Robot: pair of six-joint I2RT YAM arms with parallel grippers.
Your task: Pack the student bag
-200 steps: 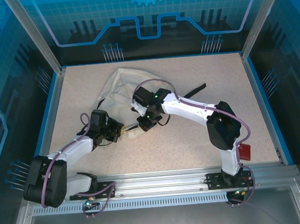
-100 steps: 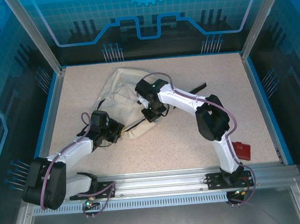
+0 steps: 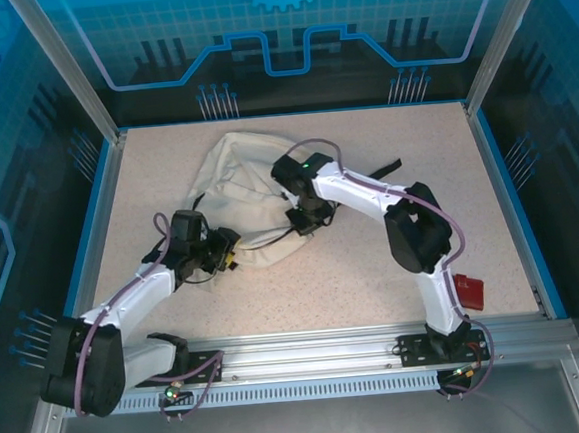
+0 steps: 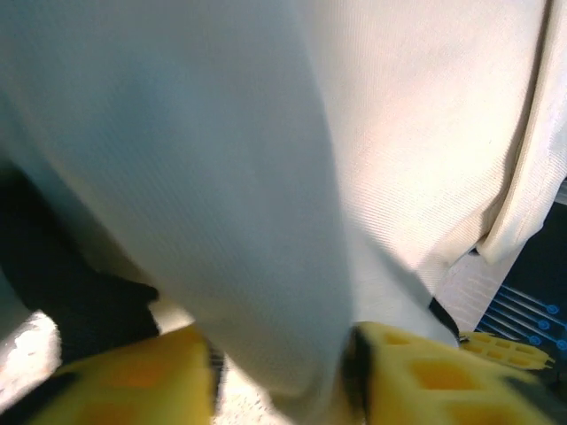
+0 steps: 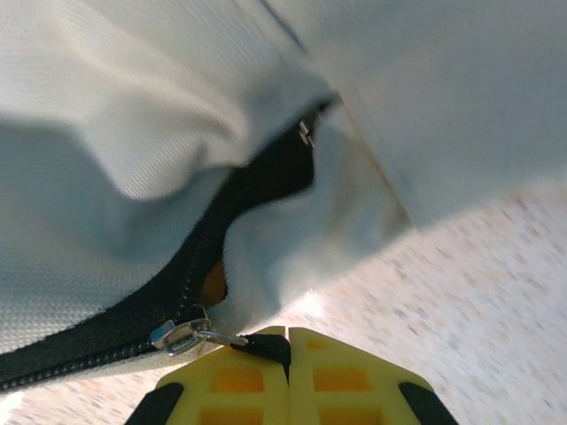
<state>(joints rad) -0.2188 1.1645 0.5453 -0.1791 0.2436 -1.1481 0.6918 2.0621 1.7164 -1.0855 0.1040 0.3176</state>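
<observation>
Where the right gripper point(image 5: 288, 343) meets the student bag point(image 5: 133, 115), its two yellow fingers are pressed flat together on the black zip pull point(image 5: 268, 343). The pull hangs off the metal slider point(image 5: 186, 335) just left of the fingertips. From there the black zip point(image 5: 230, 212) runs up and away, gaping a little, with cream cloth on both sides of it and speckled table point(image 5: 461, 292) off to the fingers' right. The left gripper point(image 4: 279, 381) stands with its jaws well apart. A fold of the bag's cream fabric hangs down into the gap between them, with nothing plainly gripped. Seen from above, the bag lies just ahead of both grippers, reaching each.
</observation>
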